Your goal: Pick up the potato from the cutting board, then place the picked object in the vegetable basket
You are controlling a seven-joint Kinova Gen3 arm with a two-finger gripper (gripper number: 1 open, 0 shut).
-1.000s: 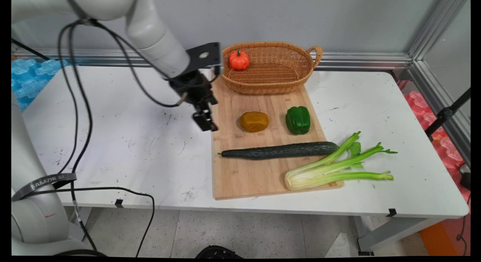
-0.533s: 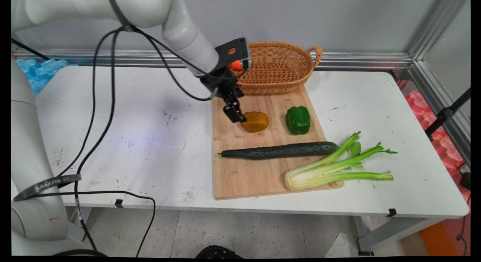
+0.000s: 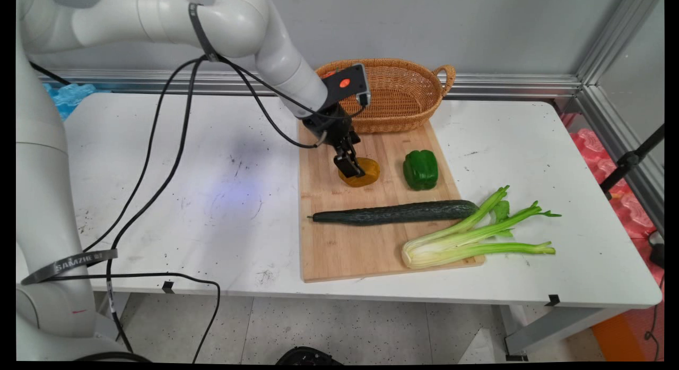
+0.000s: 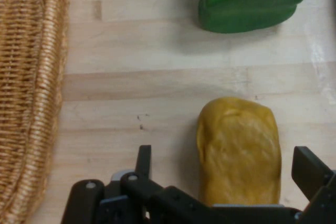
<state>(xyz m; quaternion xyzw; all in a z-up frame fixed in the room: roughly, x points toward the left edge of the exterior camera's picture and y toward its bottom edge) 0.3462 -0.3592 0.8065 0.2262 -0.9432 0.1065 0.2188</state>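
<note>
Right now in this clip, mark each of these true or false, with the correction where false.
1. The gripper is over the yellow-brown lump, its jaws open on either side. True.
2. The green pepper lies inside the basket. False: it sits on the cutting board, in front of the basket.
3. The cucumber lies across the board, nearer the camera than the lump. True.
4. The celery is held in the jaws. False: it lies at the board's right corner, leaves reaching onto the table.
5. The cucumber's tip touches the celery stalks. True.
</note>
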